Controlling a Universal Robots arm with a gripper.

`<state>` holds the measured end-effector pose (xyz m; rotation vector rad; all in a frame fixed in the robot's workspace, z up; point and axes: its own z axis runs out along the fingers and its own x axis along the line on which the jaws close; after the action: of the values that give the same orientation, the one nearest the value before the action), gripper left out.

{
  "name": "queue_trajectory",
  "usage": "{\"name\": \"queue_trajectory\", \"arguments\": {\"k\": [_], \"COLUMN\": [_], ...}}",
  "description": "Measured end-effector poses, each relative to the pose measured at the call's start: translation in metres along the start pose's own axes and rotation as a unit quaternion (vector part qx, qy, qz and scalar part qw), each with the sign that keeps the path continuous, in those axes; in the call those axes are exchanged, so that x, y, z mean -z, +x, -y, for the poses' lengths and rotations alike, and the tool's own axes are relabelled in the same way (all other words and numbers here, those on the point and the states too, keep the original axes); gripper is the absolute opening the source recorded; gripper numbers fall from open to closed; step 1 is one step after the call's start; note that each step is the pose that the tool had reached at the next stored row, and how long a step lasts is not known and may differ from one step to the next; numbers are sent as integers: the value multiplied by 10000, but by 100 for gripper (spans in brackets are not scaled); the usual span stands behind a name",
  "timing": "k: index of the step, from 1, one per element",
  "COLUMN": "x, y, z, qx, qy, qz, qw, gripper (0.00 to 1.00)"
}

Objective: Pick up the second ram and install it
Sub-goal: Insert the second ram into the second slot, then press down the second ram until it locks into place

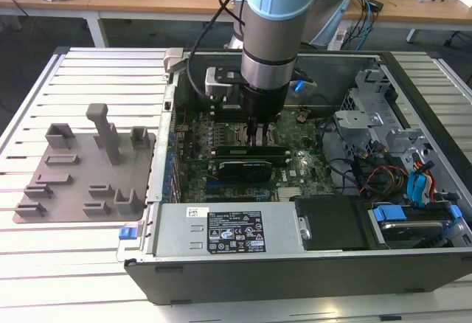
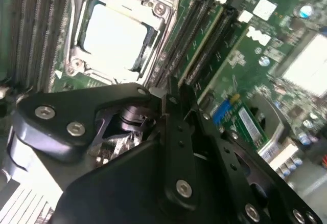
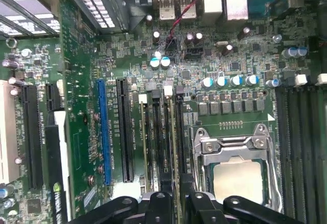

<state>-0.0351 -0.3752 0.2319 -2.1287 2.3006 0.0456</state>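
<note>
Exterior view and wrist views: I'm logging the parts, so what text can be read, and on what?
Black label on the grey power supply: print too small to read.
White sticker above it: too small to read.
White lettering on the motherboard beside the slots: blurred, unreadable.

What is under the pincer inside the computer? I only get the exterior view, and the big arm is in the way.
Observer: In the first wrist view, the pincer hangs over a row of long black sockets.
Operator: What is next to those?
Observer: The processor socket, with a shiny metal frame around it.
Operator: Is a green stick in there?
Observer: In the second wrist view, a thin green stick stands edge-on between two of the black sockets. I cannot tell if it is the second ram.
</note>
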Motion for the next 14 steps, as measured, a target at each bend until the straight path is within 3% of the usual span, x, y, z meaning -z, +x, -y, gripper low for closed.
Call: {"name": "queue_trajectory", "arguments": {"k": [2,3,4,11,12,14], "x": [209,323,368,371,368,348], "y": [-28,-48,-55,-56,-58,-68], "z": [-6,-9,-9,-2,26,191], "qx": [-1,0,1,0,-1,-1], "qy": [4,7,7,6,6,-16], "qz": [-6,-14,-19,-20,-20,-23], "qw": [10000,10000,10000,10000,10000,10000], "gripper": [20,13,10,10,10,10]}}
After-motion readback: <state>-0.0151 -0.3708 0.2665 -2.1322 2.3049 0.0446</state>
